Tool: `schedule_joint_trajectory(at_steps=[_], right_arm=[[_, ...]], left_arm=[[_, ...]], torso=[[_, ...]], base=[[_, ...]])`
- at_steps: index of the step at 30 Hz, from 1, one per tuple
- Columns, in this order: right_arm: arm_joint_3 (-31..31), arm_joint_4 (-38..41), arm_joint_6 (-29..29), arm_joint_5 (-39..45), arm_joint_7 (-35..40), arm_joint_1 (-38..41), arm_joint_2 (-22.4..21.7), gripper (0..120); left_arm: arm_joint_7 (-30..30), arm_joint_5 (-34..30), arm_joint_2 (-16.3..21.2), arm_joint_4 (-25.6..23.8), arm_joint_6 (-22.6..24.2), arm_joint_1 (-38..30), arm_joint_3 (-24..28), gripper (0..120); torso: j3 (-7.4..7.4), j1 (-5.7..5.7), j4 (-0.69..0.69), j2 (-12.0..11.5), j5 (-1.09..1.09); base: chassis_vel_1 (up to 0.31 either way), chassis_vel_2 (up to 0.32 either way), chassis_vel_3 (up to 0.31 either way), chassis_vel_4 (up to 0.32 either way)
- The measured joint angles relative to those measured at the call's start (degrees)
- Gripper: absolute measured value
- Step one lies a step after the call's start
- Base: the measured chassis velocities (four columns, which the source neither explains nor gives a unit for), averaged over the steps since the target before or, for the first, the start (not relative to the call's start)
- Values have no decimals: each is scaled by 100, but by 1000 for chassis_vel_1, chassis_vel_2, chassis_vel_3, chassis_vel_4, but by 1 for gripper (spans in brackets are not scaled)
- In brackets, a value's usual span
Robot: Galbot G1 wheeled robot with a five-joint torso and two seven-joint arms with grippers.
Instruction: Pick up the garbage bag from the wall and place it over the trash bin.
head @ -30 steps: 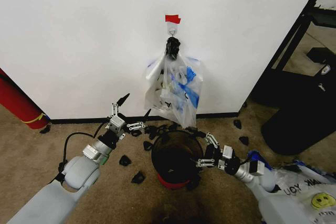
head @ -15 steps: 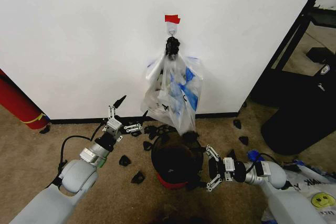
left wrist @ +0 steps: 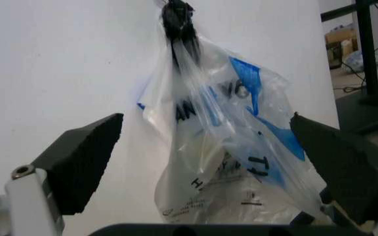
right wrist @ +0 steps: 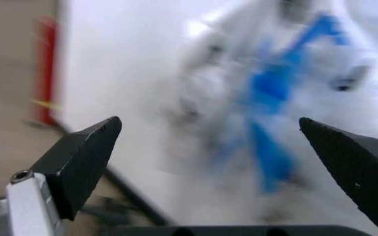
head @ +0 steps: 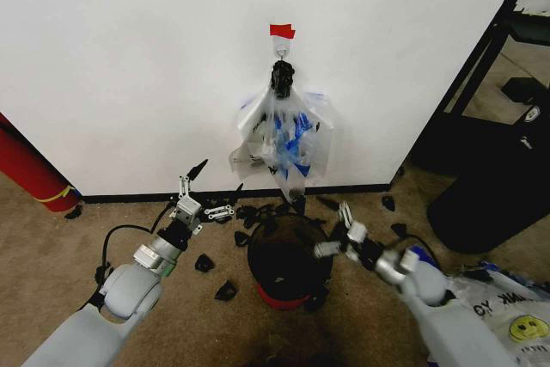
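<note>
Thin translucent plastic garbage bag (head: pixel 282 139) with partial black "ANK YO" print hangs straight down the white wall (head: pixel 129 66); my left gripper (head: pixel 209 187) and right gripper (head: pixel 333 231) both gape empty.

Partial black print "YO" reads on a plastic bag (head: pixel 507 311) lying on the floor.

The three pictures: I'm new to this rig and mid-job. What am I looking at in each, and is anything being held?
The wide picture comes from the robot's head camera, looking down at a white wall. The garbage bag hangs from a hook there, above the black trash bin on the carpet. The left gripper is low, left of the bin; the right gripper is beside the bin's right rim. The other two pictures come from cameras on each wrist, both aimed at the bag between open jaws. Nothing is held. Small black scraps lie on the floor.
</note>
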Motion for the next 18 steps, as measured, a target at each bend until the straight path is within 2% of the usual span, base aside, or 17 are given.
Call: schedule_joint_trajectory(at_steps=[2, 3, 4, 5, 8, 10, 15, 18], right_arm=[[-18, -26, -2, -202, 186, 37, 15, 100], [-42, -142, 18, -882, 683, 159, 66, 100], [-44, -193, 38, -1134, 845, 206, 85, 100], [-41, -378, 115, -1936, 1324, 390, 147, 100], [-24, -567, 187, -2818, 1724, 631, 227, 100], [-19, -583, 197, -2942, 1755, 660, 236, 100], [72, -721, 498, -4143, 1761, 1064, 305, 100], [87, -747, 533, -4339, 1720, 1137, 315, 99]], left_arm=[[0, 2, 0, -1, 0, 6, -1, 100], [0, 11, -5, -1, -3, 29, -10, 100], [0, 14, -7, -2, -5, 37, -12, 100], [0, 28, -16, -2, -16, 72, -27, 100], [-5, 55, -31, 2, -41, 123, -45, 100], [-7, 58, -32, 3, -44, 127, -47, 100], [-19, 76, -35, 9, -56, 158, -64, 100], [-21, 79, -36, 9, -57, 162, -65, 100]], torso=[[0, 0, 0, 0, 0], [0, 0, -1, 0, -1], [0, 0, -1, 0, -1], [0, 0, -2, 0, 0], [0, 0, -1, 0, 0], [0, 0, -1, 0, 0], [0, 0, -1, 0, 0], [0, 0, -1, 0, 0]], base=[[0, 0, 0, 0], [0, 0, 0, 0], [0, 0, 0, 0], [0, 0, 0, 0], [0, 0, 0, 0], [0, 0, 0, 0], [0, 0, 0, 0], [0, 0, 0, 0]])
